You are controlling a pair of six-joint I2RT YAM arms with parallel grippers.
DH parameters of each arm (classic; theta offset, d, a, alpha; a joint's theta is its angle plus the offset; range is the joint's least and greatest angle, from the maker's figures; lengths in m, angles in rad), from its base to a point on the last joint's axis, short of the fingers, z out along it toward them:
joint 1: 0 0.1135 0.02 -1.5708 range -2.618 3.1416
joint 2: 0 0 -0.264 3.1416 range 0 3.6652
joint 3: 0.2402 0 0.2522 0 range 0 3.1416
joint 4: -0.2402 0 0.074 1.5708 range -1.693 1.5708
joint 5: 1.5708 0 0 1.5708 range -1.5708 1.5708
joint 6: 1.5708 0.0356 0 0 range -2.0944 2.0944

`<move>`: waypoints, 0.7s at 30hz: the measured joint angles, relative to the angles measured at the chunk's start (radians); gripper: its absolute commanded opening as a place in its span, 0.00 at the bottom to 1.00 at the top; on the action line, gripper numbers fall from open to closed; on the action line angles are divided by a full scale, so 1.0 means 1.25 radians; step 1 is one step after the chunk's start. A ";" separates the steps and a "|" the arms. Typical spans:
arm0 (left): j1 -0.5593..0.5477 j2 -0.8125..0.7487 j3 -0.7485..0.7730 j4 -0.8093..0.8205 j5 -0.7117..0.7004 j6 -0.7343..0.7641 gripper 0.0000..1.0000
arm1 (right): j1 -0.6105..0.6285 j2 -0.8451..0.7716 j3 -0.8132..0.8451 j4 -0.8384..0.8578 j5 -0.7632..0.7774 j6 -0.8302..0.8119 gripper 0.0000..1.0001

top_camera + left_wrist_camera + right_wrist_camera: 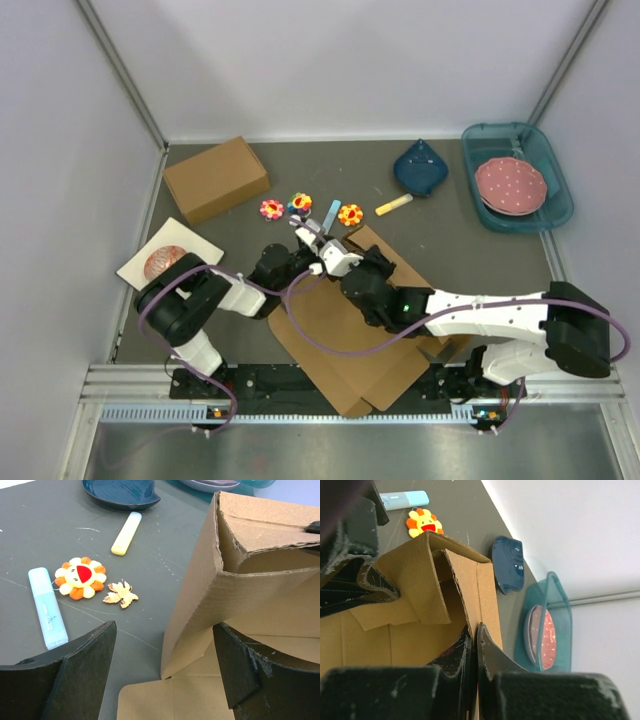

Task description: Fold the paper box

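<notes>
1. Paper box [340,350]: one sheet of plain brown corrugated cardboard. It lies mostly flat at the near centre of the dark grey desk [470,270], with its far end folded up into walls and flaps with ragged cut edges.
2. Two grippers, both black. The left gripper [164,630] is spread wide, with the edge of a raised flap between its fingers. The right gripper [474,642] is pinched tight on an upright wall of the paper box.
3. One ready-made cardboard box [215,178], closed and block-shaped, sits at the far left.
4. Three soft flower toys lie just beyond the paper box: a pink flower toy [272,209], a multicoloured flower toy [300,203] and an orange flower toy [350,214] with a red mouth.
5. Two highlighters: a light blue highlighter [331,213], whose print is too small to read, and a yellow highlighter [393,205].
6. One small butterfly-shaped cutout [120,594] lies beside the orange flower toy.
7. One glossy dark blue dish [420,167] sits far of centre.
8. One clear teal tray [520,128] at the far right holds a pink plate [510,183] with white dots.
9. One white card [195,245] lies at the left with a reddish round thing [165,264] on it.
</notes>
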 measured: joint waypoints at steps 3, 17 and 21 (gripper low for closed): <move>0.000 0.000 0.007 -0.006 0.003 -0.005 0.84 | -0.015 -0.027 0.000 -0.027 -0.037 0.020 0.00; -0.001 0.000 0.034 -0.029 0.014 -0.046 0.87 | -0.040 -0.049 0.000 -0.050 -0.076 0.053 0.00; -0.002 0.000 0.048 -0.043 0.026 -0.049 0.87 | -0.045 -0.050 0.000 -0.050 -0.078 0.055 0.00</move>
